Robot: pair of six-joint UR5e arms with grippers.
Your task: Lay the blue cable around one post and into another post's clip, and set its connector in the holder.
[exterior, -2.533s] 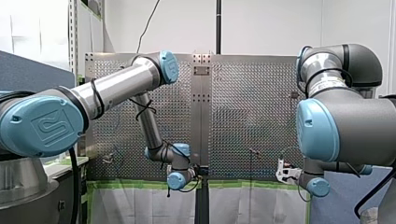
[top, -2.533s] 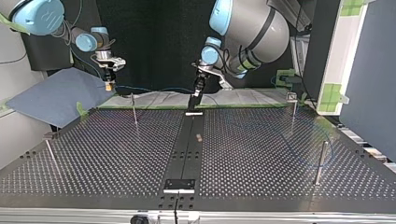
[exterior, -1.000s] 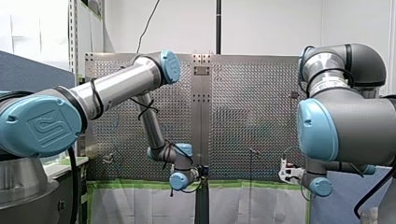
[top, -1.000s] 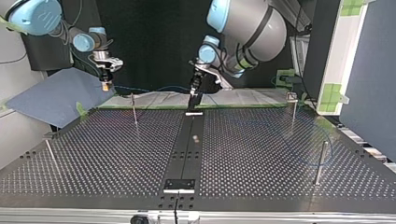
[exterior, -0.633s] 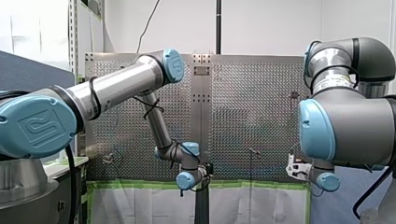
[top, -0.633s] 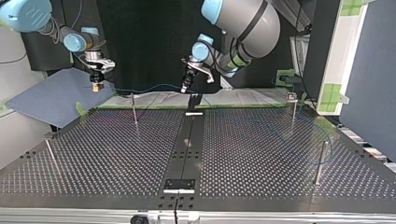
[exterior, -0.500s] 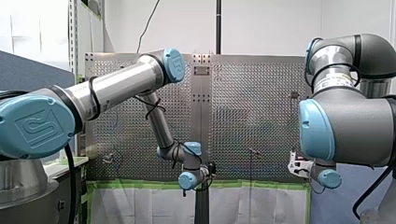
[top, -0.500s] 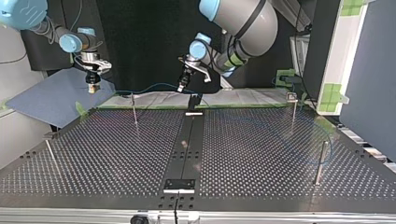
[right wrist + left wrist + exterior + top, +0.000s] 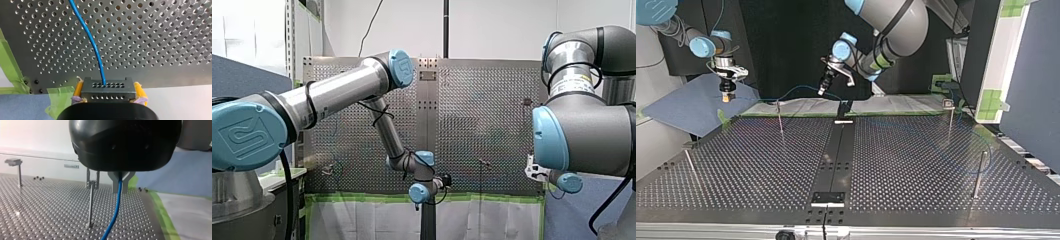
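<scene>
because the line has to be steered at two places at once, each arm grips its own part of it. my right arm [image 9: 701, 44] has its yellow-padded jaws clamped on the grey connector [image 9: 106, 89], so the plug end can be carried to the black holder [image 9: 843, 107]. my left arm [image 9: 891, 20] has its metal jaws pinched narrow on the blue cable [image 9: 115, 212] further along, so that stretch can be guided. the forked post [image 9: 780, 118] stands on the perforated surface [image 9: 911, 165] near its arm-side edge. my left arm's jaws hang higher than the post, on the holder's side of it. my right arm's jaws hang on the post's other side, out over the blue sheet [image 9: 688, 107] and well apart from the holder. between the two grips the cable arcs through the air on the arms' side of the post. from the left wrist, the cable drops out from between the jaws and passes just beside the post, whose fork looks empty, so i judge the clip step not yet done. past the left grip the cable is too faint to trace.
</scene>
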